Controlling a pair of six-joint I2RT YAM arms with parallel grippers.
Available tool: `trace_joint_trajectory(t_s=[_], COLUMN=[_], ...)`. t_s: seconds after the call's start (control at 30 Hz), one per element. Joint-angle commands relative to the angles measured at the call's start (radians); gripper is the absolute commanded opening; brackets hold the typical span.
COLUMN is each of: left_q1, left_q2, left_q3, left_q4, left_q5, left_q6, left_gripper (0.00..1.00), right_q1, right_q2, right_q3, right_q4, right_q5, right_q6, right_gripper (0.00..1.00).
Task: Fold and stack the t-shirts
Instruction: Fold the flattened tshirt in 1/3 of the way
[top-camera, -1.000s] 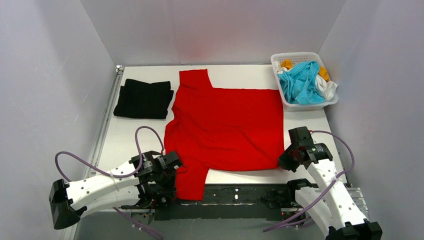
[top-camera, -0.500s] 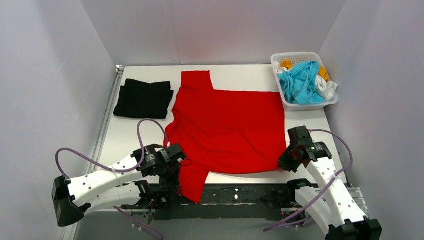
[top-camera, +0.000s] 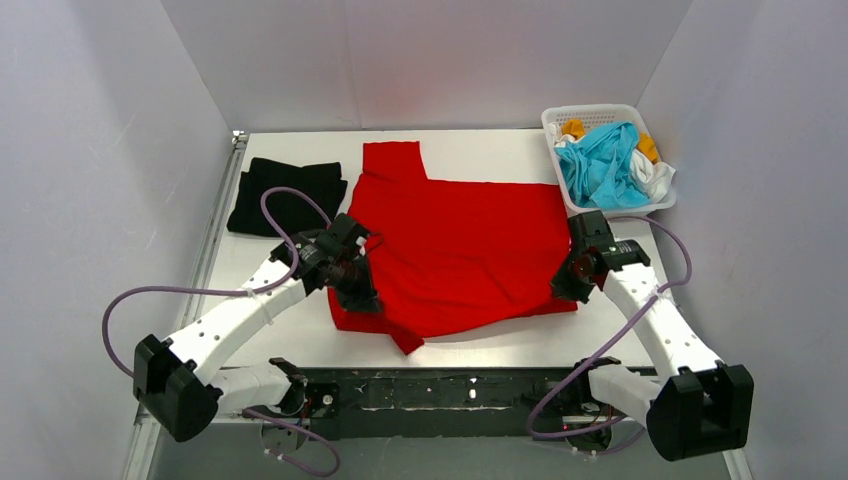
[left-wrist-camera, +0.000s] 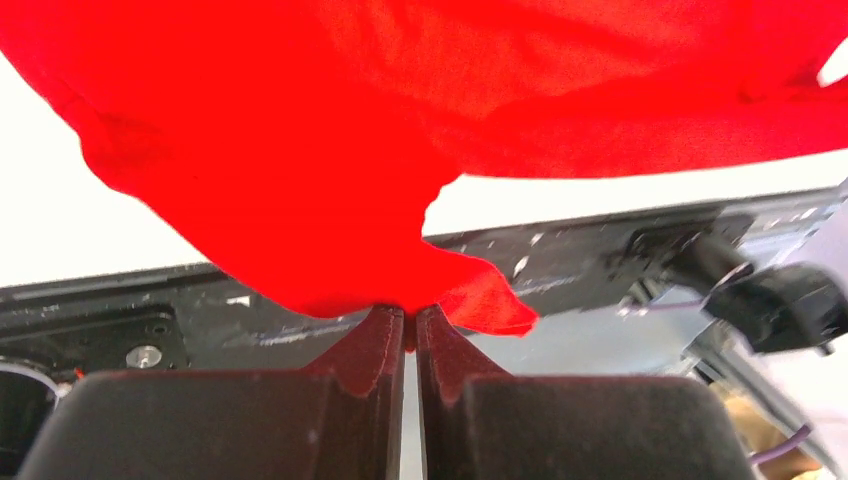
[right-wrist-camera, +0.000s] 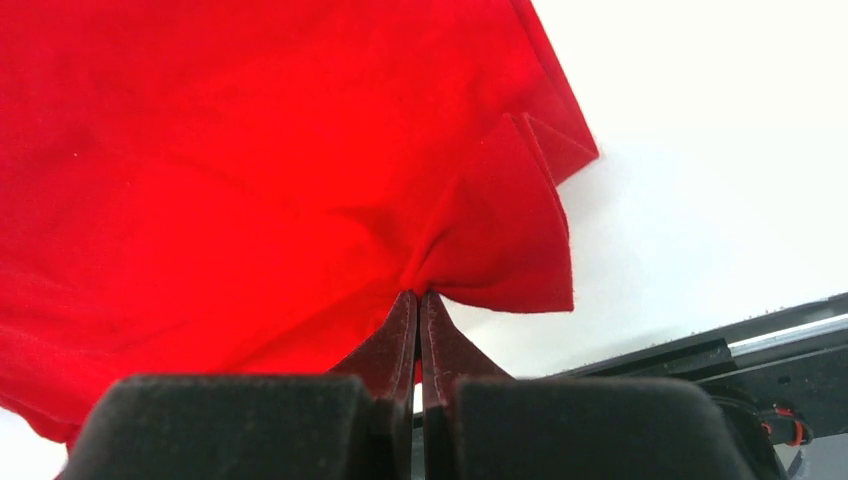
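The bright red t-shirt (top-camera: 460, 240) lies spread in the middle of the table, its near edge lifted and drawn over itself. My left gripper (top-camera: 362, 297) is shut on the shirt's near left part, seen in the left wrist view (left-wrist-camera: 410, 312) with red cloth (left-wrist-camera: 300, 200) hanging from the jaws. My right gripper (top-camera: 563, 290) is shut on the near right hem corner (right-wrist-camera: 500, 240), pinched in the right wrist view (right-wrist-camera: 419, 297). A folded black t-shirt (top-camera: 285, 197) lies at the back left. Cyan (top-camera: 600, 165), white and orange-yellow shirts fill the basket.
The white lattice basket (top-camera: 610, 212) stands at the back right corner. A metal rail (top-camera: 215, 230) runs along the table's left edge. The black base bar (top-camera: 460, 390) lies along the near edge. Grey walls close in the sides and back.
Both grippers have moved away from the near edge toward the back, carrying the red shirt's near edge up and over itself. The near sleeve no longer hangs over the table front.
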Motion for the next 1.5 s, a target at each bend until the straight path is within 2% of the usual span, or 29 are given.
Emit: trace_joint_trajectory(t_s=[0.0,0.37,0.47,0.63,0.8,0.97,1.0,1.03,1.07,1.13,1.17,1.2,1.23,1.3,1.33,1.47], left_q1=[0.104,0.277,0.307,0.348,0.394,0.429,0.435,0.441,0.448,0.46,0.464,0.467,0.469,0.469,0.469,0.467], left_q2=[0.075,0.269,0.305,0.394,0.527,0.663,0.695,0.731,0.765,0.84,0.872,0.898,0.914,0.892,0.866,0.698], left_q3=[0.125,0.347,0.386,0.431,0.531,0.632,0.668,0.71,0.752,0.843,0.892,0.94,0.975,0.962,0.929,0.712], left_q4=[-0.085,-0.088,-0.023,0.124,0.142,0.125,0.107,0.085,0.063,0.013,-0.021,-0.061,-0.098,-0.104,-0.087,0.007], left_q5=[0.007,0.001,0.036,0.183,0.28,0.212,0.188,0.169,0.157,0.141,0.141,0.147,0.161,0.187,0.204,0.238], left_q6=[0.052,0.154,0.213,0.332,0.412,0.452,0.463,0.468,0.476,0.478,0.472,0.462,0.455,0.439,0.433,0.374], left_gripper=[0.0,0.0,0.0,0.0,0.0,0.01,0.04,0.11,0.3,0.76,0.95,0.98,0.98,0.98,0.98,0.98], right_q1=[0.001,-0.02,-0.035,-0.06,-0.071,-0.081,-0.082,-0.083,-0.084,-0.084,-0.084,-0.083,-0.082,-0.083,-0.082,-0.081], right_q2=[0.087,0.215,0.239,0.286,0.35,0.433,0.458,0.48,0.501,0.523,0.523,0.515,0.493,0.442,0.415,0.296], right_q3=[0.085,0.206,0.226,0.256,0.288,0.319,0.344,0.374,0.405,0.457,0.472,0.473,0.461,0.418,0.395,0.25], right_q4=[0.03,0.028,0.022,0.025,0.047,0.148,0.152,0.145,0.13,0.1,0.088,0.087,0.094,0.111,0.112,0.164], right_q5=[0.04,0.115,0.119,0.113,0.1,0.104,0.11,0.126,0.136,0.143,0.138,0.128,0.116,0.097,0.095,0.026], right_q6=[-0.037,-0.042,-0.046,-0.06,-0.074,-0.117,-0.127,-0.135,-0.144,-0.164,-0.173,-0.179,-0.182,-0.186,-0.187,-0.211], right_gripper=[0.01,0.01,0.01,0.01,0.01,0.01,0.06,0.12,0.18,0.34,0.4,0.47,0.6,0.74,0.78,0.79])
